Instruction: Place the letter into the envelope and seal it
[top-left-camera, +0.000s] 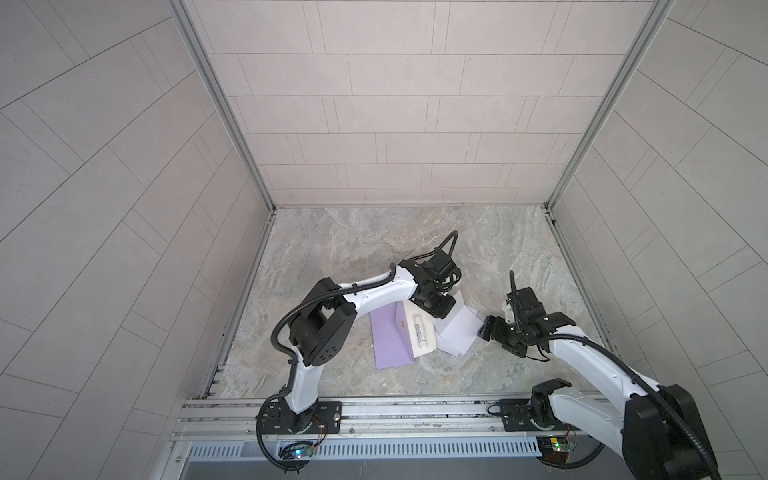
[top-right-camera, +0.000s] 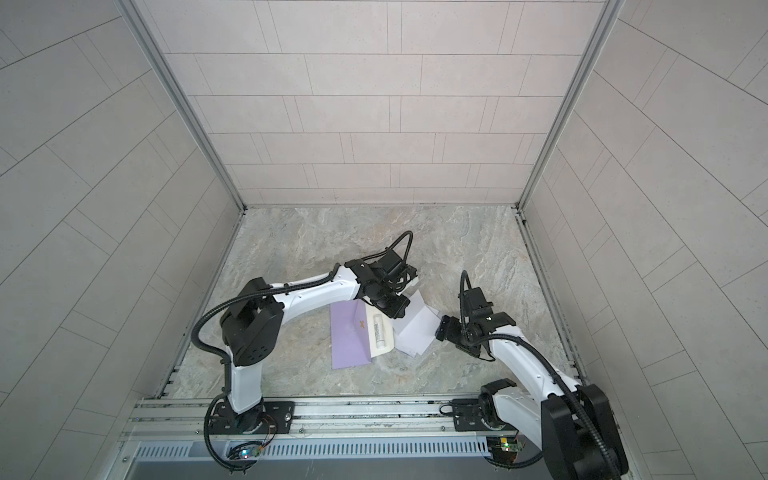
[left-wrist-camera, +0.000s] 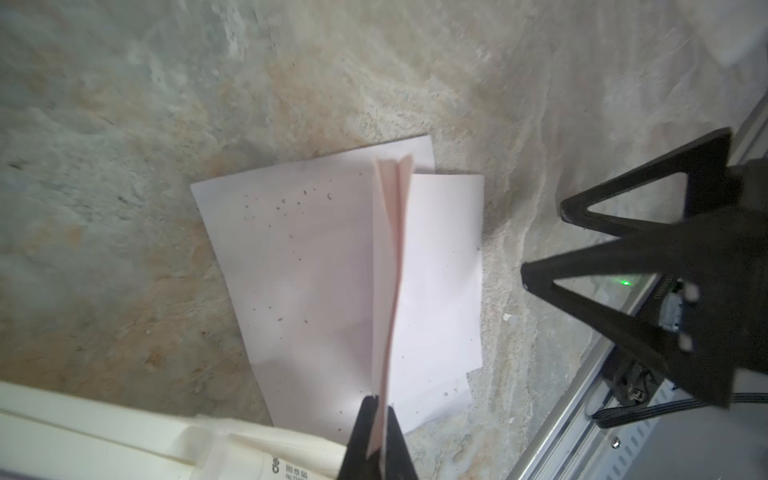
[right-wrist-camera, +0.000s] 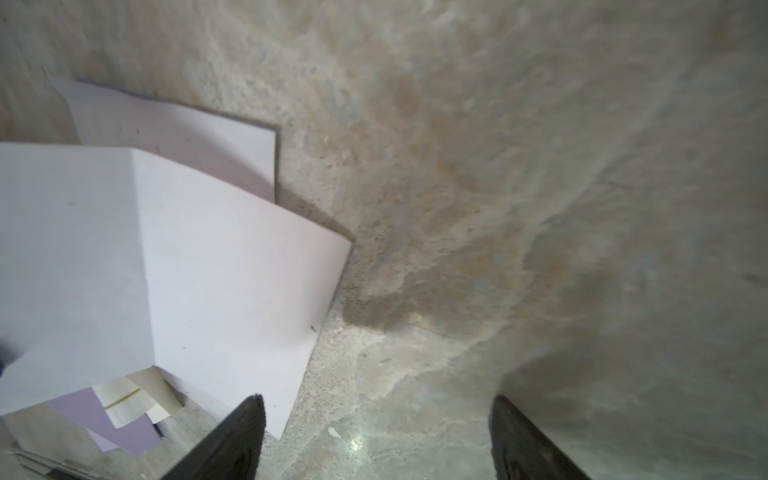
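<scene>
By the look of it, the task is at an early stage. The left gripper (left-wrist-camera: 380, 432) is clamped narrow on a raised fold of the white letter (left-wrist-camera: 316, 270). The folded sheets fan out ahead of its fingertips, and the rest of the paper lies on the marbled table (left-wrist-camera: 124, 124). The right gripper (right-wrist-camera: 378, 419) stands wide and holds nothing. A corner of the letter lies just beside one of its fingers, not between the two. The purple envelope (top-left-camera: 390, 340) lies flat on the table beside the left gripper, on the side toward that arm's base. Its cream flap (left-wrist-camera: 104, 424) is folded open, and a white glue stick (top-left-camera: 419, 332) lies along it. The letter is wholly outside the envelope; whether its edge touches the flap cannot be told. What seems done is the folding of the letter and a grip on it. It has yet to be carried to the envelope's mouth and slid inside. The glue stick must then be dealt with and the flap closed and pressed down.
</scene>
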